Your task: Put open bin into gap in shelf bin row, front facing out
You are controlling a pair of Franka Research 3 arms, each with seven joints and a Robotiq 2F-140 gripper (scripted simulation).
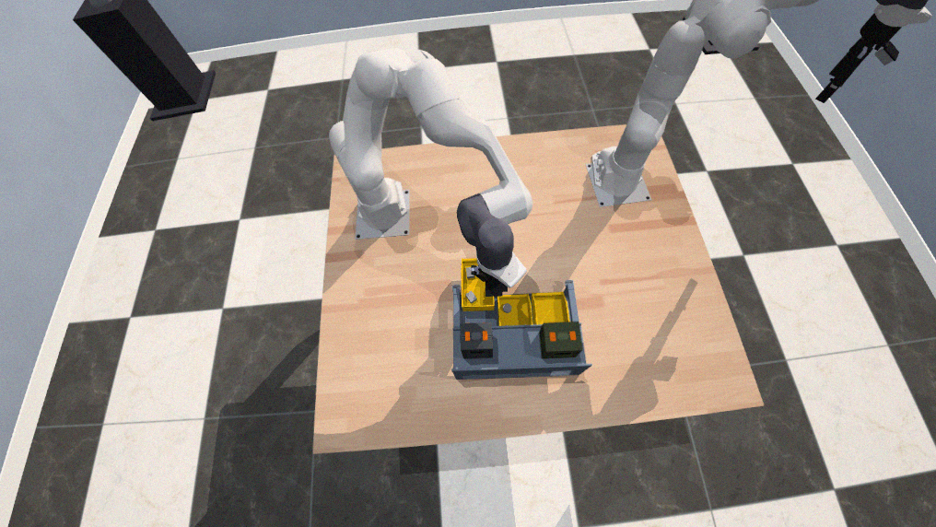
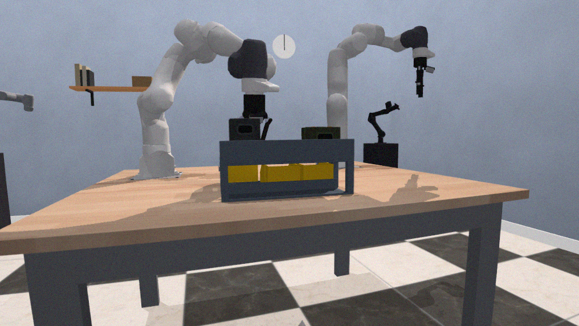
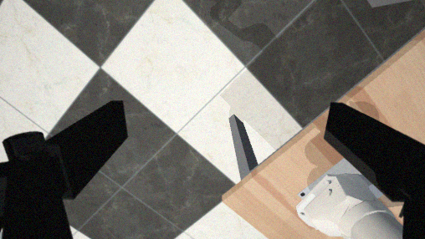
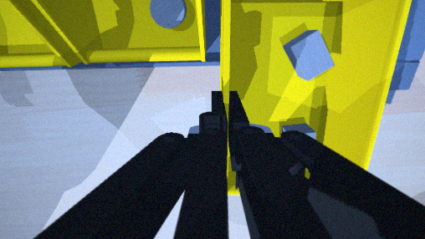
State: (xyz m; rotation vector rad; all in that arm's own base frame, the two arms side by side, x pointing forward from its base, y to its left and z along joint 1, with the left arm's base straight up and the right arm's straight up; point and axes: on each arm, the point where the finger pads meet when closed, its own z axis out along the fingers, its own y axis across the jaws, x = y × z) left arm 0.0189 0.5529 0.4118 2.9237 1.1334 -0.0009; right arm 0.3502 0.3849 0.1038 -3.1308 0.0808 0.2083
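The open yellow bin (image 1: 466, 285) (image 2: 242, 174) (image 4: 360, 88) holds grey parts (image 4: 311, 56). Its far end is over the shelf's front lip (image 4: 125, 65), at the mouth of the left gap (image 1: 478, 319); its near end sticks out above the table. My right gripper (image 4: 223, 108) is shut on the bin's side wall, the one towards the other bins. A middle bin (image 1: 521, 318) with a round part and a right bin (image 1: 550, 307) sit on the shelf. My left gripper (image 1: 822, 98) (image 2: 419, 95) (image 3: 226, 119) is open and empty, far off to the right. Any bin tilt is hard to judge.
The shelf's low top board (image 1: 514, 346) (image 2: 283, 150) carries a dark grey box (image 1: 476, 343) (image 2: 244, 129) over the gap side and a green box (image 1: 561, 340) (image 2: 319, 133) at the right. A shelf side post (image 1: 570, 300) stands beside the right bin.
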